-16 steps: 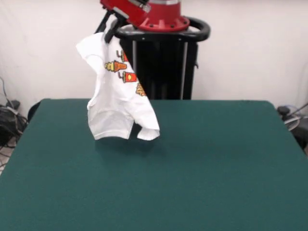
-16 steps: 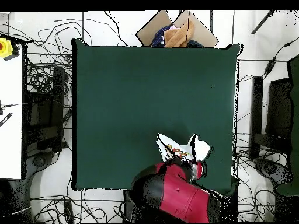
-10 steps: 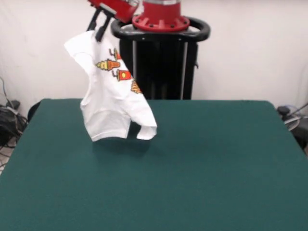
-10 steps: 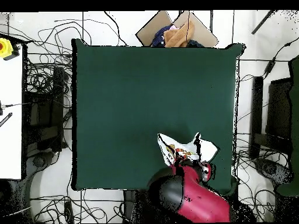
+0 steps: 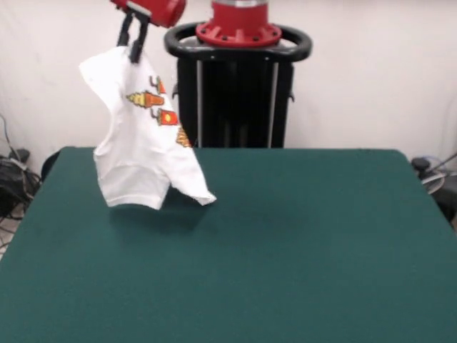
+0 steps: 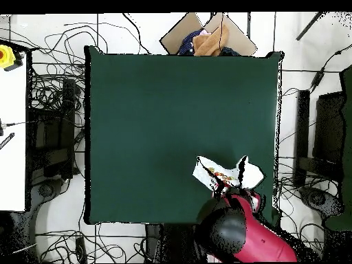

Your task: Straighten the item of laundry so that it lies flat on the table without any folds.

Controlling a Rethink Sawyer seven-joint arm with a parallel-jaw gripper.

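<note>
The item of laundry (image 5: 143, 143), a small white T-shirt with red, orange and yellow cartoons, hangs in the air from its top edge, folded and draped. My gripper (image 5: 133, 51) is shut on that top edge at the upper left of the front view. The shirt's bottom hem floats just above the table (image 5: 285, 243), casting a shadow on it. In the overhead view the item of laundry (image 6: 223, 175) shows as a crumpled white patch beside the red arm (image 6: 251, 230), near the table (image 6: 158, 110) edge closest to the robot.
A cardboard box of clothes (image 6: 206, 38) sits beyond the table's far edge in the overhead view. Cables lie on the floor around the table. A white bench with a yellow and red button (image 6: 8, 56) stands to the left.
The arm has swung leftward in the front view, carrying the hanging shirt with it toward the table's left side. The grip stays the same.
</note>
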